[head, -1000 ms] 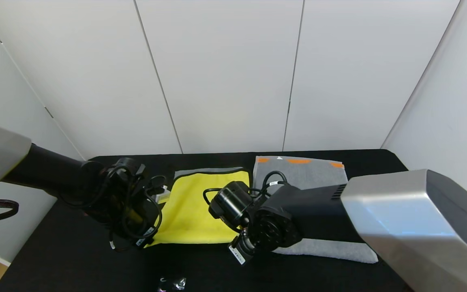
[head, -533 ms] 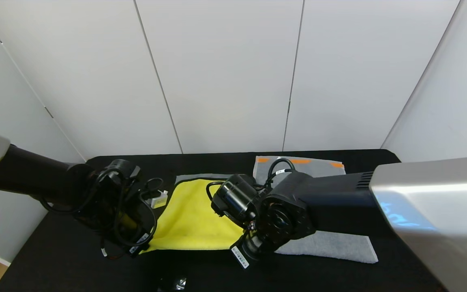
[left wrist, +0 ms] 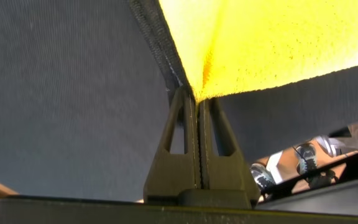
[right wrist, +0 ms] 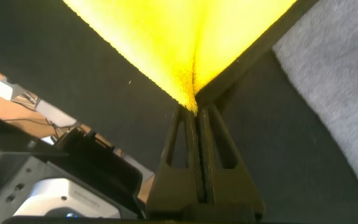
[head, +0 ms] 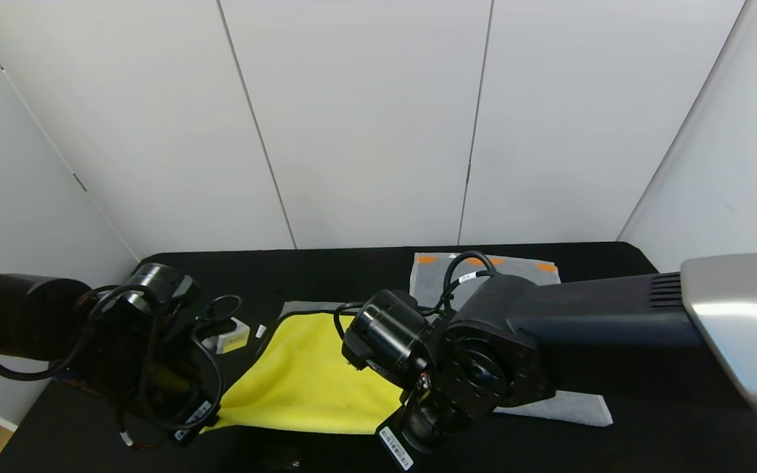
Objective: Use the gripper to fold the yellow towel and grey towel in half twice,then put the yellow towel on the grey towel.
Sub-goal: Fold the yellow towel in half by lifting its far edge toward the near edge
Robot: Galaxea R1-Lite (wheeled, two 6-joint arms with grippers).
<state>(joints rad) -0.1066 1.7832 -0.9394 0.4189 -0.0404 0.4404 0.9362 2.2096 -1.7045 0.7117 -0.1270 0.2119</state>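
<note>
The yellow towel [head: 306,381] lies spread on the black table [head: 326,269], and both of its near corners are pinched. In the left wrist view my left gripper [left wrist: 196,94] is shut on one corner of the yellow towel [left wrist: 266,37], right at its black edging. In the right wrist view my right gripper [right wrist: 196,109] is shut on the other corner of the yellow towel [right wrist: 179,37]. The head view hides both sets of jaws under the wrists. The grey towel [head: 516,266], with orange marks at its far end, lies flat to the right behind my right arm; the grey towel [right wrist: 340,74] also shows beside the right gripper.
A small white and yellow box [head: 230,336] is part of my left arm's wrist, just left of the yellow towel's far corner. White wall panels close off the back and both sides. The table's near edge lies close below both wrists.
Both arms have drawn back toward the table's near edge with the yellow towel's corners in their grip. The towel slid toward me, uncovering black table behind it.
</note>
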